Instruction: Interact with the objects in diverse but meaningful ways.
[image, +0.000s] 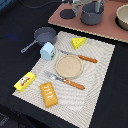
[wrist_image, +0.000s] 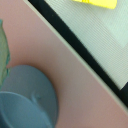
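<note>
This looked like a robot lab's test bench dressed up as a play kitchen rather than a real one. The bench (image: 12, 20) was draped in black cloth, with a pale striped placemat (image: 100, 75) spread on it and a pink board (image: 107, 25) at the far edge. The things laid out were toys: a cheese wedge (image: 78, 42), a bread block (image: 48, 94), a yellow box (image: 24, 80), a small carton (image: 48, 50), a grey saucepan (image: 44, 35), and a tan plate (image: 68, 66) flanked by an orange-handled fork (image: 65, 80) and knife (image: 80, 57). Dark cables trailed across the cloth at the back.
</note>
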